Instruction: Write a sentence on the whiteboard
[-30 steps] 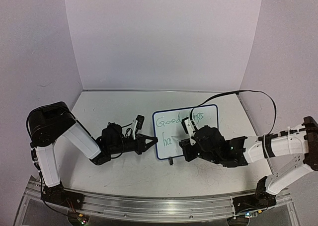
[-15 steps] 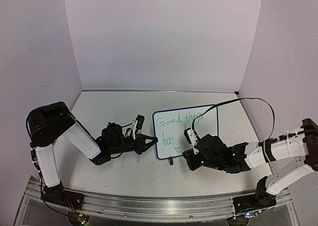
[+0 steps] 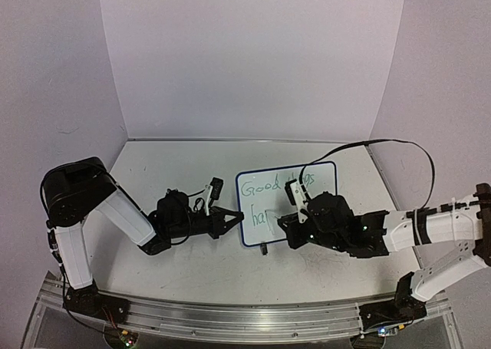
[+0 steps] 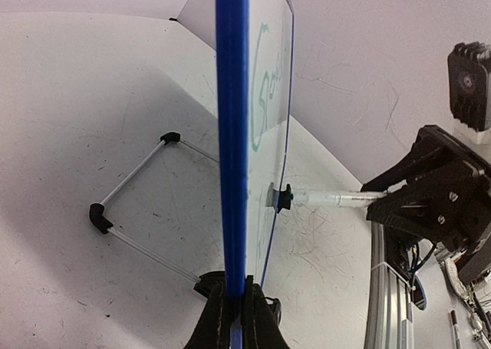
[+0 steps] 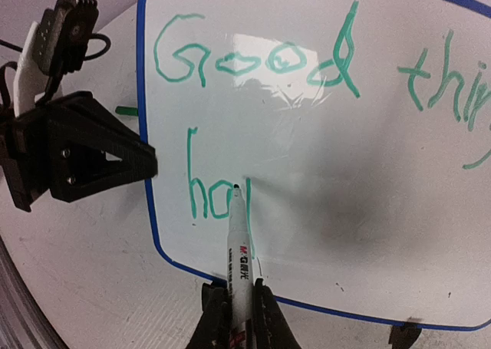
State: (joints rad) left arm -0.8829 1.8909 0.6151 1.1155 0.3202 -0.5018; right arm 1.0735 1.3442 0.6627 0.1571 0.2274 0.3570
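Note:
The whiteboard (image 3: 322, 182) stands tilted on the table, blue-framed. My left gripper (image 3: 236, 215) is shut on its left edge; in the left wrist view the jaws (image 4: 236, 307) pinch the blue frame (image 4: 232, 134). The sentence (image 5: 253, 61) reads "Good things" in green on the top line, with "ha" (image 5: 203, 189) and one more downstroke below. My right gripper (image 3: 288, 225) (image 5: 235, 314) is shut on a white marker (image 5: 238, 245). The marker's tip hovers off the board just right of the "a".
A wire stand with black feet (image 4: 96, 215) props the board from behind, and a black clip foot (image 3: 262, 248) sits at its near edge. The right arm's black cable (image 3: 383, 143) loops above the board. An aluminium rail (image 3: 245, 318) runs along the table's near edge.
The right gripper dropped toward the near edge with the marker, then came back up beside the "a"; a new green downstroke stands after "ha". The left arm and board have not moved.

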